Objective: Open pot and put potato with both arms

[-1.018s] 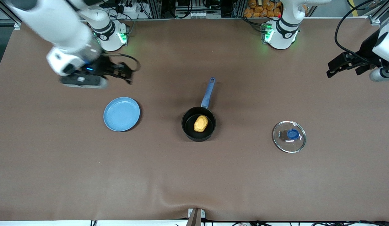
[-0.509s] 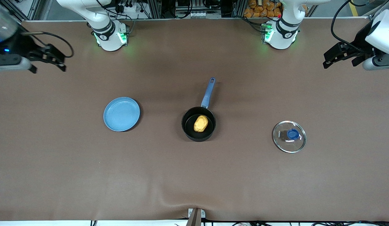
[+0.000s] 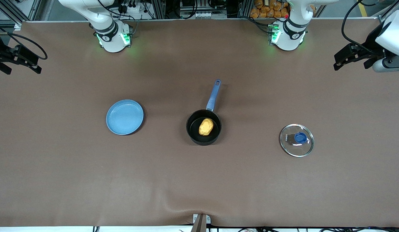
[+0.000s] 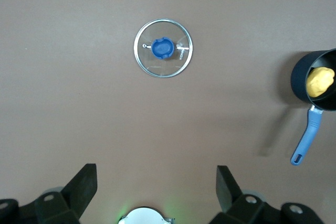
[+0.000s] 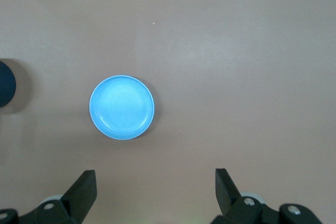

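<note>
The black pot (image 3: 195,132) with its blue handle (image 3: 213,95) stands open mid-table, and the yellow potato (image 3: 206,126) lies inside it. The glass lid (image 3: 297,140) with a blue knob lies flat on the table toward the left arm's end. My left gripper (image 3: 350,62) is open and empty, high over that end; its wrist view shows its gripper (image 4: 156,181), the lid (image 4: 163,48), pot (image 4: 299,80) and potato (image 4: 320,81). My right gripper (image 3: 20,62) is open and empty, high over the right arm's end of the table (image 5: 155,182).
A flat light-blue plate (image 3: 125,117) lies empty between the pot and the right arm's end; it also shows in the right wrist view (image 5: 122,107). The two arm bases (image 3: 113,37) stand at the table's top edge.
The right arm has swung away from above the plate out to its end of the table. The left gripper has shifted only slightly. Pot, potato, lid and plate have not moved.
</note>
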`<state>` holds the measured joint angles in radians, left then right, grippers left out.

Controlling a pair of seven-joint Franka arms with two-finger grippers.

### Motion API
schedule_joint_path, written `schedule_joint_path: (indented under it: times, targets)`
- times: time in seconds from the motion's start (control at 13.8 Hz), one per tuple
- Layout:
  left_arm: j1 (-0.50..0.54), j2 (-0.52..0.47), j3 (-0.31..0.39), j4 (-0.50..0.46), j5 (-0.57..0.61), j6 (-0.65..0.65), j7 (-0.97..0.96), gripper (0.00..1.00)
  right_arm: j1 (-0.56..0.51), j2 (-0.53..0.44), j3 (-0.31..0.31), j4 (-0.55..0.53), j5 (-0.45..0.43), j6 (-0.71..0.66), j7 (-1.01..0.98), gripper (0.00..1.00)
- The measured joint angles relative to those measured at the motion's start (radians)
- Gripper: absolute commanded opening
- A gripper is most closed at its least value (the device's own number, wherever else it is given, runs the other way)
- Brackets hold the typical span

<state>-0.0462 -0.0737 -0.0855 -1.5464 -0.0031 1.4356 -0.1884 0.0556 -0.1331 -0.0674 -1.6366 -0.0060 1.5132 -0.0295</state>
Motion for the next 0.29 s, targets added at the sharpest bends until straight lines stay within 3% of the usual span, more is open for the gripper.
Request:
schedule_joint_path:
  times: [0.29]
  targets:
    - [0.008, 0.0, 0.001, -0.002, 0.004, -0.006, 0.0, 1.0, 0.0, 0.003, 0.004, -0.003, 0.0, -0.001, 0.0, 1.0]
